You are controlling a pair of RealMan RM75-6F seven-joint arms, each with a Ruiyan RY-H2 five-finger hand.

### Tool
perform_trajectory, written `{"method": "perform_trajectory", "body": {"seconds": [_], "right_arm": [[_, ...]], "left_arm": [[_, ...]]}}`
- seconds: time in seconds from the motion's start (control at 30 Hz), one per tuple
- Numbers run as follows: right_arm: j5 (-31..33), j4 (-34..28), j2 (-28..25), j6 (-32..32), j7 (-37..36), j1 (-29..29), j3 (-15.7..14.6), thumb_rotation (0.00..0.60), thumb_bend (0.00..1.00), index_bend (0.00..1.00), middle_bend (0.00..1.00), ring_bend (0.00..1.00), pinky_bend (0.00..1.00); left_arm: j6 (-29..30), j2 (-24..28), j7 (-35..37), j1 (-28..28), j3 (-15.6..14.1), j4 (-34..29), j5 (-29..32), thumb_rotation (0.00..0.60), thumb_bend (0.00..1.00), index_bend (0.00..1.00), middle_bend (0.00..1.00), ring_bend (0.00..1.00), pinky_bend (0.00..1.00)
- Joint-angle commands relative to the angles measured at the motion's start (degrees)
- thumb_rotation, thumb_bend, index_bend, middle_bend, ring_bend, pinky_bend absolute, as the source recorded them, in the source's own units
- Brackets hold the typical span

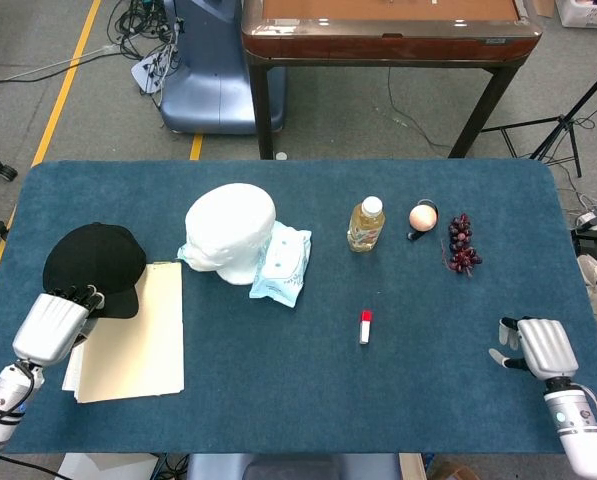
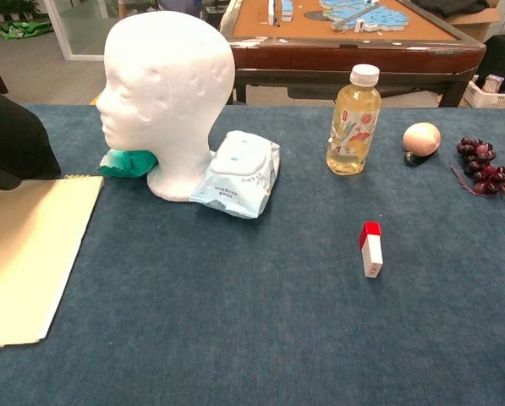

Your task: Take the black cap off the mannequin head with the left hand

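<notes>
The black cap [image 1: 96, 268] is held up over the table's left side, off the white mannequin head [image 1: 228, 232], which stands bare. My left hand [image 1: 50, 327] is just below the cap, and its fingertips [image 1: 78, 295] grip the cap's near edge over the folder's corner. In the chest view the cap [image 2: 11, 139] shows only at the left border, beside the bare head [image 2: 163, 93]; the left hand is outside that view. My right hand [image 1: 534, 346] rests at the front right of the table, holding nothing.
A beige folder [image 1: 128, 332] lies in front of the cap. A wipes pack [image 1: 281, 262] leans on the head, with a green cloth [image 2: 127, 162] under its chin. Further right are a bottle [image 1: 366, 224], a small red-and-white box [image 1: 365, 326], a round fruit [image 1: 423, 216] and grapes [image 1: 462, 245].
</notes>
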State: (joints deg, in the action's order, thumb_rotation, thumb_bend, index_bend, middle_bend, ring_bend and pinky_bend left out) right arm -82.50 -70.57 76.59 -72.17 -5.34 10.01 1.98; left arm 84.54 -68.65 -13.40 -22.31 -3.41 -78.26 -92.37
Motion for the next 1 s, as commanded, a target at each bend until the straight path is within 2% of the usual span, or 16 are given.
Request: {"method": "perform_trajectory", "body": {"seconds": [0.03, 0.1, 0.23, 0.37, 0.5, 0.63, 0.73, 0.9, 1.0], "right_arm": [[-0.03, 0.03, -0.02, -0.04, -0.08, -0.02, -0.02, 0.6, 0.18, 0.65, 0.72, 0.58, 0.61], [-0.08, 0.04, -0.03, -0.07, -0.07, -0.04, -0.06, 0.6, 0.18, 0.65, 0.72, 0.58, 0.61], [-0.16, -0.12, -0.02, -0.17, -0.09, -0.04, -0.06, 0.6, 0.18, 0.65, 0.72, 0.58, 0.61], [-0.29, -0.22, -0.03, -0.18, -0.11, 0.0, -0.11, 0.6, 0.18, 0.65, 0.72, 0.58, 0.61], [-0.18, -0.29, -0.08, -0.25, -0.18, -0.04, -0.04, 0.6, 0.18, 0.65, 0.72, 0.58, 0.61], [-0.11, -0.41, -0.16, -0.42, -0.3, -0.06, 0.1, 0.6, 0.18, 0.65, 0.72, 0.58, 0.61], [-0.26, -0.62, -0.27, -0.52, -0.29, 0.04, 0.17, 0.6, 0.18, 0.65, 0.72, 0.58, 0.61], [-0.36, -1.34, -0.73, -1.43, 0.05, 0.08, 0.69, 0.6, 0.18, 0.65, 0.72, 0.58, 0.61], [-0.57, -2.27, -1.45, -2.43, 0.69, 0.13, 1.18, 0.6, 0.18, 0.65, 0.72, 0.58, 0.61]], "left_arm": [[-2.69, 3.86, -3.97, 0.98, -1.71, -5.11, -0.51, 0.6, 0.39, 0.42, 0.45, 0.48, 0.71], [-3.84, 5.44, -5.79, 1.27, -2.06, -7.41, -0.19, 0.6, 0.29, 0.37, 0.45, 0.47, 0.71], [-5.08, 7.7, -8.2, 1.88, -2.19, -10.76, 0.48, 0.6, 0.14, 0.17, 0.44, 0.44, 0.69], [-4.49, 8.35, -8.45, 2.76, -1.87, -11.15, 0.26, 0.6, 0.1, 0.08, 0.44, 0.44, 0.69], [-5.04, 9.62, -8.61, 3.63, -2.13, -12.41, 0.53, 0.6, 0.06, 0.05, 0.44, 0.44, 0.69], [-5.08, 10.71, -9.61, 4.82, -2.16, -14.46, 1.2, 0.6, 0.05, 0.05, 0.43, 0.44, 0.69], [-3.91, 10.31, -10.16, 6.03, -1.47, -14.99, 2.18, 0.6, 0.05, 0.08, 0.43, 0.44, 0.69], [-2.52, 8.84, -8.65, 7.78, 0.33, -16.3, 5.32, 0.6, 0.06, 0.26, 0.44, 0.45, 0.69], [-2.09, 7.71, -7.28, 8.76, 1.67, -17.94, 8.16, 0.6, 0.09, 0.33, 0.45, 0.45, 0.69]]}}
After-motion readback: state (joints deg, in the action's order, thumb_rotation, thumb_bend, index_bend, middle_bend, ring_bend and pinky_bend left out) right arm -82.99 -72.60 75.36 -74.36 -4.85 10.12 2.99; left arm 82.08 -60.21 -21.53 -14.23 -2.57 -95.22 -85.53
